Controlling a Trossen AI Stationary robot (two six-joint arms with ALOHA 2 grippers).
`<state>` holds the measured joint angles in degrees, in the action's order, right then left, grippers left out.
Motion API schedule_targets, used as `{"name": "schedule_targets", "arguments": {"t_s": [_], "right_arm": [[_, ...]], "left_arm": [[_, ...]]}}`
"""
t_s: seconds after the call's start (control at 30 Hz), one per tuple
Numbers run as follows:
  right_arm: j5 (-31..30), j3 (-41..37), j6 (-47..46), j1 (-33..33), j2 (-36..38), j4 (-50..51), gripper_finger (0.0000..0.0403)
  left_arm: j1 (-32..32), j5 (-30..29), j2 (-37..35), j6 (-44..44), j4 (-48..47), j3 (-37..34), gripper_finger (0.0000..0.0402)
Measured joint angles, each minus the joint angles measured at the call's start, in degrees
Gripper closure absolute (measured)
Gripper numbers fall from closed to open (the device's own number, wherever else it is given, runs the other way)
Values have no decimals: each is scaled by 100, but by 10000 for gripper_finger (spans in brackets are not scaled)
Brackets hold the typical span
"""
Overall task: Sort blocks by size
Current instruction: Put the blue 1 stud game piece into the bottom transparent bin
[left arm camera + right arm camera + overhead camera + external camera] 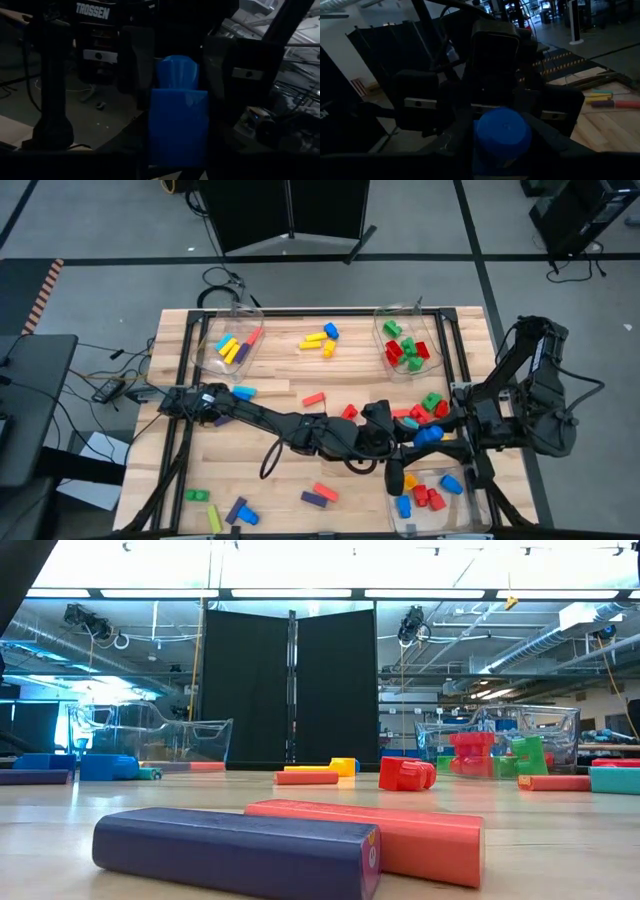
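My left arm [300,428] lies across the counter [280,470] middle; free room remains near the yellow blocks [318,343] far side.

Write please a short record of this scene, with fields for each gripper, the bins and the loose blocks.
left gripper: over the table's right-centre, jaws shut on blue block
right gripper: facing it, at the same block
clear bins: three, each holding some blocks
loose blocks: many scattered on the table
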<state>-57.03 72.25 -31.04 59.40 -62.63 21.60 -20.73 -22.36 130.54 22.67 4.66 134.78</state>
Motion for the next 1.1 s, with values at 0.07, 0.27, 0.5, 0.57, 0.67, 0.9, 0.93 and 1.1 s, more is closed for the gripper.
{"name": "schedule_targets", "arguments": {"t_s": [0.07, 0.27, 0.5, 0.57, 0.67, 0.9, 0.93, 1.1], "right_arm": [[13, 0, 1, 0, -4, 6, 260], [223, 0, -5, 0, -7, 6, 260], [201, -2, -21, 0, -4, 32, 260], [179, -4, -51, 0, -4, 51, 260], [141, -4, -144, -2, -4, 63, 260], [-77, -4, -1133, -2, 7, 814, 260], [-44, -4, -1323, -2, 7, 935, 260], [-30, -2, -2050, 2, 4, 1155, 260]], "left_arm": [[6, 140, 0, -12, -6, 0, 254], [6, 305, 4, 16, -23, -2, 220], [50, 316, 4, -108, -285, -2, 181], [81, 351, 4, -142, -367, -2, 178], [117, 426, -57, -283, -565, -1, 178], [159, 347, -656, -752, -2126, -11, 178], [159, 247, -745, -830, -2231, -11, 178], [125, -188, -1121, -1054, -3161, 2, 178]]}}
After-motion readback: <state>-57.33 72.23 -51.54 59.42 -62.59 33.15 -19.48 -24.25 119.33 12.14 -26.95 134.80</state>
